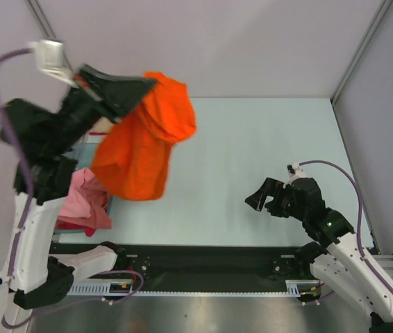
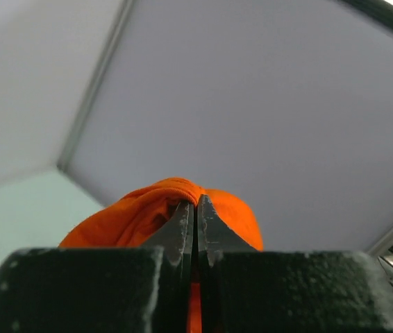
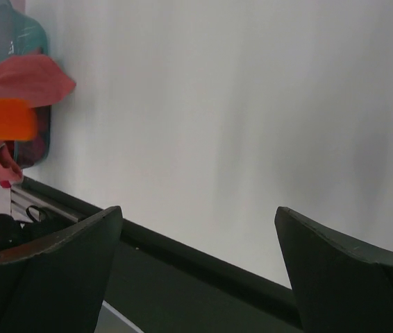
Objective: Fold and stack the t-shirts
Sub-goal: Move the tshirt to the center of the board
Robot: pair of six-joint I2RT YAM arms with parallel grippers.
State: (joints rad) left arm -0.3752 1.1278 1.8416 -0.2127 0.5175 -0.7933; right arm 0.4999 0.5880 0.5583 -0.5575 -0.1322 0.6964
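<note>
The orange t-shirt (image 1: 144, 139) was held aloft by the left gripper (image 1: 152, 82), whose jaws were pressed together on a bunched fold of cloth. The shirt hung in a crumpled drape above the tub (image 1: 110, 202) and just to its right, clear of the table (image 1: 252, 139). The right gripper (image 1: 269, 198) was spread wide and empty, low over the table, well to the right of the tub. A pink t-shirt (image 1: 85, 198) was heaped in the tub.

The step in hand was judged to be the carrying of the shirt away from the tub for laying flat. It would be done well if the lowest hem were set down first, to the right of the tub, and the cloth then drawn out so that no bunching was trapped beneath. A free edge could be taken by the empty gripper.

The whole drape and both arms were shown only from above. The pinch itself was shown only by the left wrist view, with cloth bulging around the closed tips. In the right wrist view the tub's blue-green rim, largely hidden from above, was seen with pink cloth spilling over it.
</note>
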